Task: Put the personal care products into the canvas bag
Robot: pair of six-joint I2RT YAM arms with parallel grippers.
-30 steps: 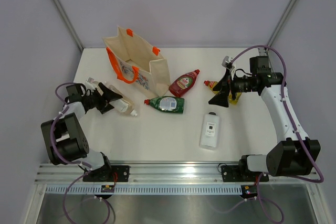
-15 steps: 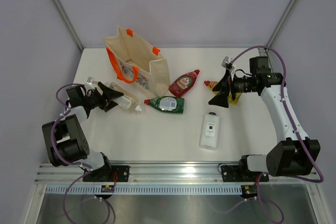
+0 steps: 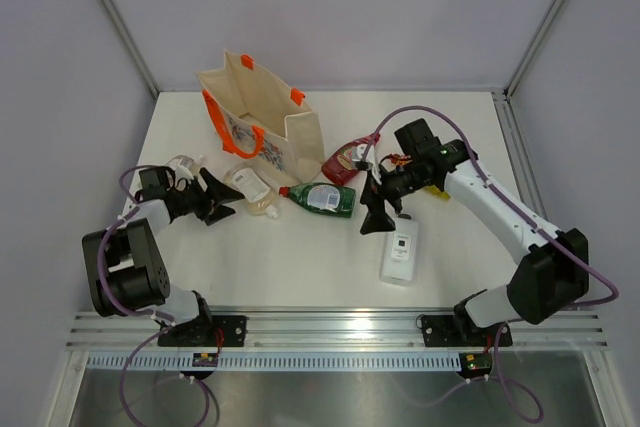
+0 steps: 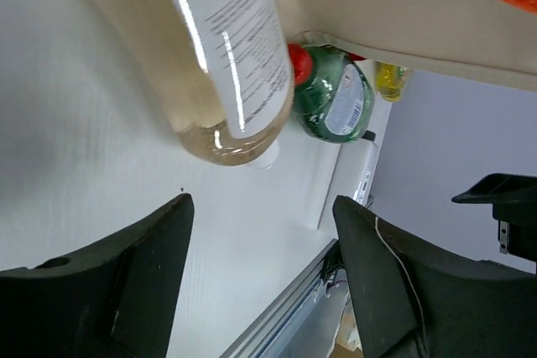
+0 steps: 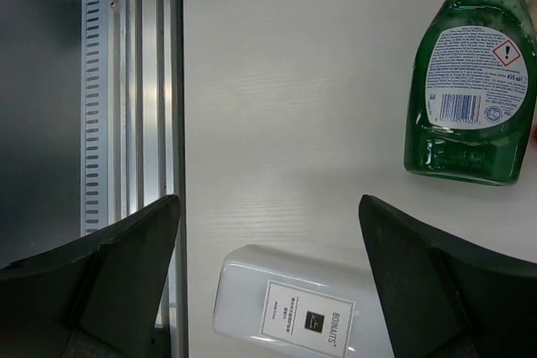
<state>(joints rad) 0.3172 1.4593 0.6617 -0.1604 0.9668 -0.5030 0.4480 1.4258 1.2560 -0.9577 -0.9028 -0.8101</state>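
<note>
**Both hands open, nothing held**

My left hand (image 4: 260, 204) is partly open, low over the white surface (image 3: 300, 267). Only bare surface, its edge and part of the aluminium rail show between its two black fingers (image 4: 126, 274), and it grips nothing. Just ahead of the fingertips lies the clear pale-yellow plastic bottle (image 4: 201, 56), on its side with its white cap end pointing away from the hand. The bottle is apart from the fingers, not between them.

Beyond that bottle stands the cream canvas bag with orange strap handles (image 3: 262, 132), upright with its mouth open. The pale bottle's base lies close to its foot. A small clear item (image 3: 183, 162) rests beside my left wrist; I cannot tell what it is.

Past the pale bottle's cap, farther from my left hand, the green squeeze bottle with a red cap (image 3: 322, 199) lies on its side below the bag's corner, cap toward that hand.

My right hand (image 5: 268, 203) is spread wide and holds nothing. It points down at the surface. The flat white rectangular bottle (image 5: 294, 308) lies label up, and its nearer end shows low between the two fingers in the wrist view. Whether either finger touches it I cannot tell. The green bottle lies ahead of this hand, well clear of the fingers.

The red-labelled squeeze bottle (image 3: 348, 160) lies beyond the green one, near the bag's corner and beside my right forearm. The yellow bottle (image 4: 390, 81) is mostly hidden under that arm. A ribbed aluminium rail (image 5: 126, 106) runs along the surface's edge, off to one side of my right hand.
</note>
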